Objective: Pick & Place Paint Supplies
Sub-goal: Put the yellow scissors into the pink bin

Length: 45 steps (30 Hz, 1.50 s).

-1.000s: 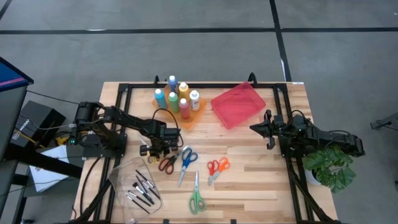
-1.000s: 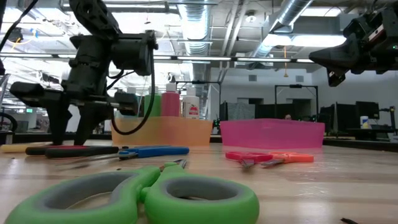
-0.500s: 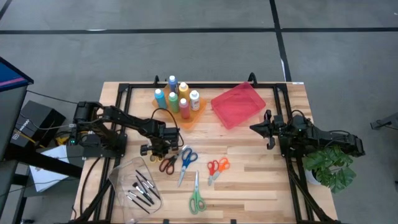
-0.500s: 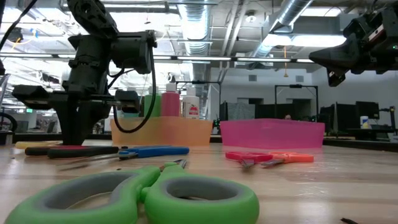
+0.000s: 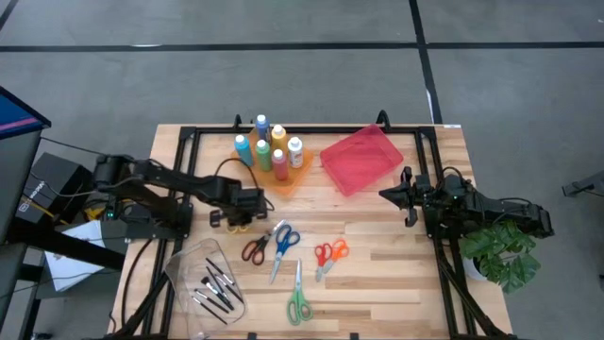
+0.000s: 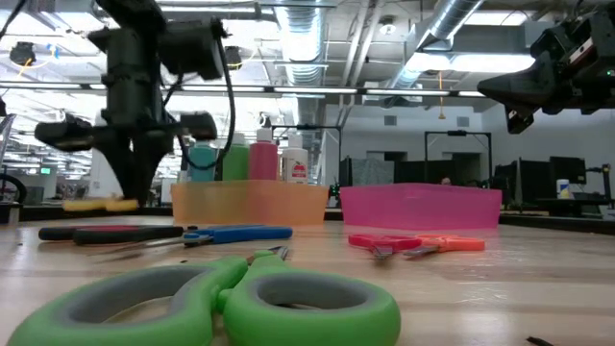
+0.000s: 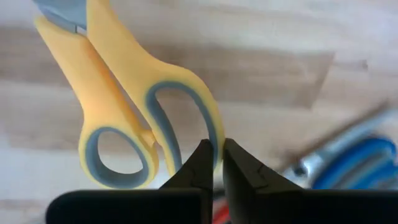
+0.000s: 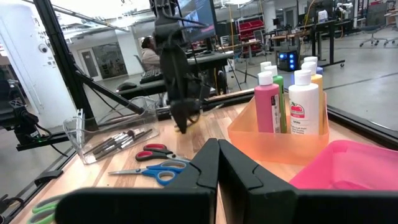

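My left gripper (image 5: 235, 218) is at the table's left middle, pointing down and shut on yellow scissors with grey-lined handles (image 7: 118, 99). In the low view the scissors (image 6: 96, 204) hang just above the wood. Red (image 5: 254, 248), blue (image 5: 283, 240), orange (image 5: 330, 253) and green scissors (image 5: 298, 301) lie flat on the table. Several paint bottles (image 5: 267, 148) stand in an orange tray. Brushes (image 5: 215, 287) lie in a clear tray. My right gripper (image 5: 394, 195) waits shut, level and raised at the right. My left gripper pinches the outer rim of the larger handle loop (image 7: 210, 134) between its two fingers. The fingers (image 7: 200, 163) come from above, pointing down. The yellow scissors are lifted a little off the table and lie about level below the fingers, blades pointing away.
A pink tray (image 5: 360, 159) sits at the back right, beside the orange tray (image 5: 283, 179). The clear tray (image 5: 189, 267) stands at the near left. A black frame (image 5: 189, 142) runs along the table's edges. A green plant (image 5: 502, 251) is past the right edge.
My left gripper has shut on the yellow scissors' handle, then risen and drawn toward the table's far side. The scissors, which lay flat on the wood, now hang lifted off it.
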Motion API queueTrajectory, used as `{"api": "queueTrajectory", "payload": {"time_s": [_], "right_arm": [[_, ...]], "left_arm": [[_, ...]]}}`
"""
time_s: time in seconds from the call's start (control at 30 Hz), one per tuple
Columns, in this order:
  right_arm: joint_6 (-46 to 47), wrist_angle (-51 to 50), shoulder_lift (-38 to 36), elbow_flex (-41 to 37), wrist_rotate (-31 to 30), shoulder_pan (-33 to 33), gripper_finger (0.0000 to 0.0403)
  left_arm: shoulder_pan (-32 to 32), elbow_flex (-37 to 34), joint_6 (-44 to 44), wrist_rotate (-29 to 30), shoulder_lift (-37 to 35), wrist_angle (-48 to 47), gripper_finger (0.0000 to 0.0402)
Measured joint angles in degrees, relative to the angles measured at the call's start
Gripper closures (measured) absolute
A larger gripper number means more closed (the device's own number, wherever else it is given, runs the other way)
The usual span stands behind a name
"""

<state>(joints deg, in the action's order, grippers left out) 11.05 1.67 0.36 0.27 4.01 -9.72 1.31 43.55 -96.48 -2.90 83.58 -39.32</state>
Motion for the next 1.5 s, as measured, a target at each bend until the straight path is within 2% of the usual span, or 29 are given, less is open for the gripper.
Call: {"api": "queueTrajectory", "payload": {"time_s": [0.23,0.4,0.6,0.9,1.03,1.27,1.5], "right_arm": [[0.00,-0.01,-0.02,0.00,0.00,-0.02,0.0403],[0.00,-0.03,-0.02,0.00,0.02,0.00,0.0403],[0.00,-0.12,-0.03,-0.01,0.00,0.00,0.0403],[0.00,-0.24,0.03,0.00,0.00,0.00,0.0403],[0.00,0.02,-0.02,0.00,0.00,0.00,0.0403],[0.00,0.02,-0.02,-0.02,0.00,0.00,0.0403],[0.00,0.02,-0.01,0.00,0.00,-0.02,0.0403]], "left_arm": [[-0.65,0.04,-2.81,0.45,-6.68,1.06,0.0395],[-1.04,0.15,-1.35,0.81,-10.14,7.74,0.0395],[-4.42,0.15,-1.82,0.11,-12.74,15.06,0.0395],[-9.98,0.17,-1.11,0.83,-13.91,35.79,0.0392],[-12.40,0.17,0.25,5.10,-13.91,41.01,0.0394],[-14.41,0.17,9.41,11.49,-13.89,47.69,0.0394],[-14.41,0.22,20.65,14.72,-13.89,56.03,0.0394]]}}
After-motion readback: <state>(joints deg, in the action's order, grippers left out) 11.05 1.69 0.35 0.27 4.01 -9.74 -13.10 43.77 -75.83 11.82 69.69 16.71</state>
